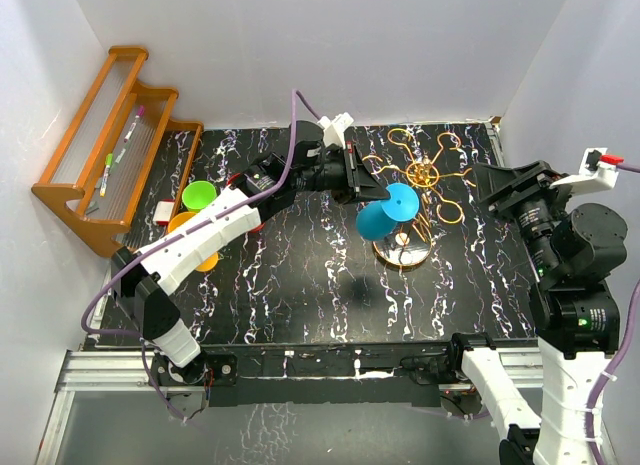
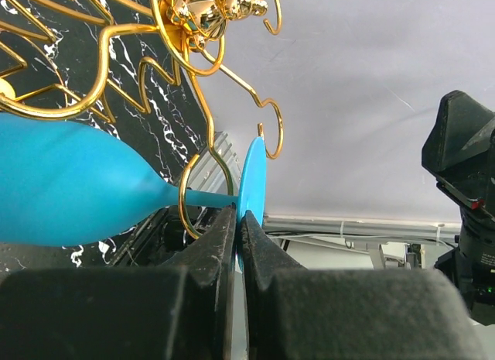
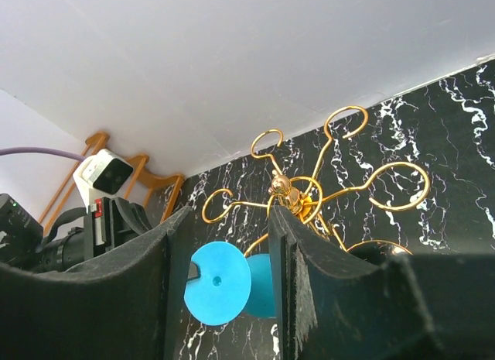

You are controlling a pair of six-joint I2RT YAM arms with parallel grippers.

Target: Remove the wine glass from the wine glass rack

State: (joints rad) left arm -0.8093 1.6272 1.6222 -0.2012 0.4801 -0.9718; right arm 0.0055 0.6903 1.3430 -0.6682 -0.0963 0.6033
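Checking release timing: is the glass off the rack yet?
Not yet. In the left wrist view, the glass stem sits inside a loop of the rack; the left gripper is shut on its foot.

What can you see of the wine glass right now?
The wine glass is opaque blue and plastic-looking, with a rounded bowl, thin stem and flat round foot. It is tilted sideways, its stem threaded through a curled loop of the gold wine glass rack. The left gripper is shut on the foot's rim.

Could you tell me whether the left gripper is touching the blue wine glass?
Touching. The left wrist view shows the left gripper with its jaws pinched on the flat foot of the wine glass, with no gap visible.
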